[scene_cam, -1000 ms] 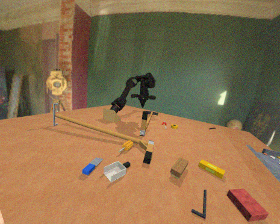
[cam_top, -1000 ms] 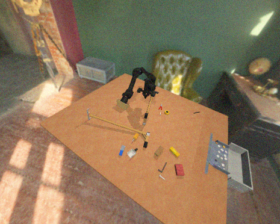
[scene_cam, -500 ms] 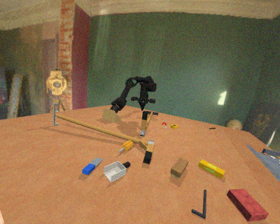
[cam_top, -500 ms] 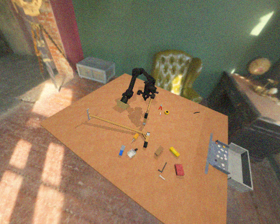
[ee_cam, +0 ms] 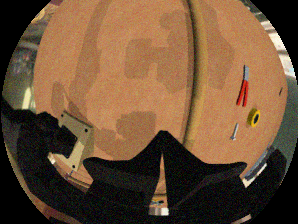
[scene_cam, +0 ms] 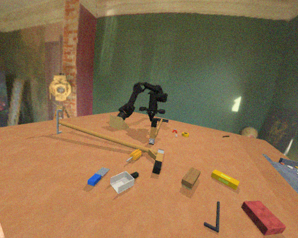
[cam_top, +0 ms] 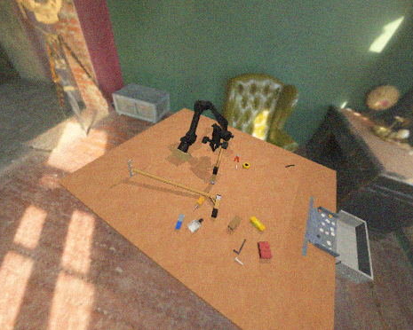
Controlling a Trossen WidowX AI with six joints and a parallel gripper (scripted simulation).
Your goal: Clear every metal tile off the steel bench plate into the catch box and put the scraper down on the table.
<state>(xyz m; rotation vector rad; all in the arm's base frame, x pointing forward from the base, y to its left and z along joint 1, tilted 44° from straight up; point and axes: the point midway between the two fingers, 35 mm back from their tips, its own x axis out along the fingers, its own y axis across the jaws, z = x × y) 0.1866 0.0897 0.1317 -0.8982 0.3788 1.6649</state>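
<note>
The long scraper (cam_top: pixel 163 178) (scene_cam: pixel 102 135) lies across the table, its wooden handle's near end by a black-ended block and its grey blade (cam_top: pixel 131 168) (scene_cam: pixel 58 121) upright at the far left. My gripper (cam_top: pixel 214 149) (scene_cam: pixel 152 119) (ee_cam: pixel 162 133) is shut and empty, above a second, shorter wooden-handled tool (cam_top: pixel 220 156) (scene_cam: pixel 159 127) (ee_cam: pixel 199 80) with a black head. It is well away from the long scraper. The steel bench plate (cam_top: pixel 316 228) (scene_cam: pixel 286 173) at the far right carries several small tiles (cam_top: pixel 327 223). The catch box (cam_top: pixel 353 276) adjoins the plate's far end.
Two black-ended wooden blocks (cam_top: pixel 216 205) (scene_cam: pixel 152 131) stand near the handles. Red pliers (cam_top: pixel 236 158) (ee_cam: pixel 243 93) and a yellow tape roll (cam_top: pixel 246 166) (ee_cam: pixel 254 118) lie right of the gripper. Nearer the front lie a blue-handled tool (scene_cam: pixel 95 179), a white tray (scene_cam: pixel 122 183) and a red block (scene_cam: pixel 262 217).
</note>
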